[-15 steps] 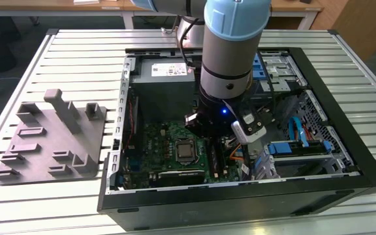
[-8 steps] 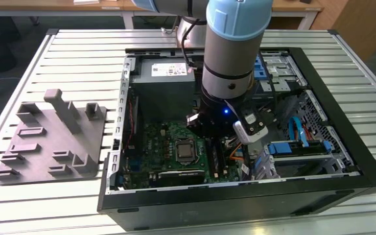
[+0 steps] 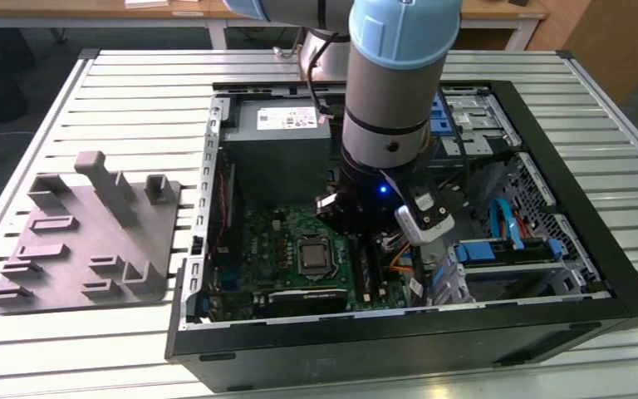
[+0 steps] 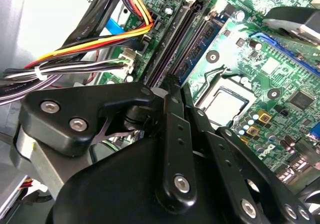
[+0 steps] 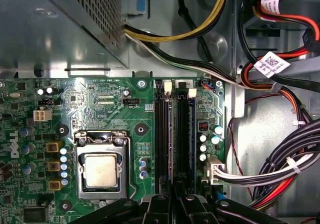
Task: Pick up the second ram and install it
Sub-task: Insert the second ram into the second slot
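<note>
While poised over the motherboard, the gripper pinches the second ram narrowly.

The arm is held near vertical, wrist pointed straight down, toward the exterior view's right of centre. The gripper is seen with its black fingers drawn closely together.
</note>
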### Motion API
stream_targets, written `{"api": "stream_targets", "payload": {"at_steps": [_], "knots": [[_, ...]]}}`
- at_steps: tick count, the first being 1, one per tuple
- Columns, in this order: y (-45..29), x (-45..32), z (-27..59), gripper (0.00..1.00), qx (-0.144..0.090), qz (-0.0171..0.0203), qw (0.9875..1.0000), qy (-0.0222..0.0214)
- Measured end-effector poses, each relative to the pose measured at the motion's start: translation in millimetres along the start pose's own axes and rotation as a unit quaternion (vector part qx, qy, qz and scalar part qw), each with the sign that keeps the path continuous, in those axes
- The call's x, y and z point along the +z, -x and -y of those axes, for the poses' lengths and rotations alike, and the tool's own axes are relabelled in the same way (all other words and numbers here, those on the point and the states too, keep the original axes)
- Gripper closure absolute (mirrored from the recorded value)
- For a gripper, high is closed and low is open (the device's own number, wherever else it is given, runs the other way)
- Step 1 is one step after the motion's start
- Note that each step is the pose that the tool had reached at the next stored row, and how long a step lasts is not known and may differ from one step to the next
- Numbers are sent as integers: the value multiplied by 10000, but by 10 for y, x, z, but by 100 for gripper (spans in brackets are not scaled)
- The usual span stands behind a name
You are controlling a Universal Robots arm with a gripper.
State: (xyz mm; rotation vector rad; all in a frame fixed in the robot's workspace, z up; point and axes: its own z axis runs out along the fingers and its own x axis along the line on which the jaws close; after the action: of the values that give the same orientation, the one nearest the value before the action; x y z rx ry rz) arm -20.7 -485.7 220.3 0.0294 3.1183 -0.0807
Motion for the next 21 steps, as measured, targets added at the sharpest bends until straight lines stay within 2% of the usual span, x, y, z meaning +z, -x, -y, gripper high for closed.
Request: {"api": "stream_targets", "payload": {"at_steps": [14,21], "knots": [[-9,13,-27,86,-25,1,10000,0],[-10,34,-27,86,-26,1,10000,-14]]}}
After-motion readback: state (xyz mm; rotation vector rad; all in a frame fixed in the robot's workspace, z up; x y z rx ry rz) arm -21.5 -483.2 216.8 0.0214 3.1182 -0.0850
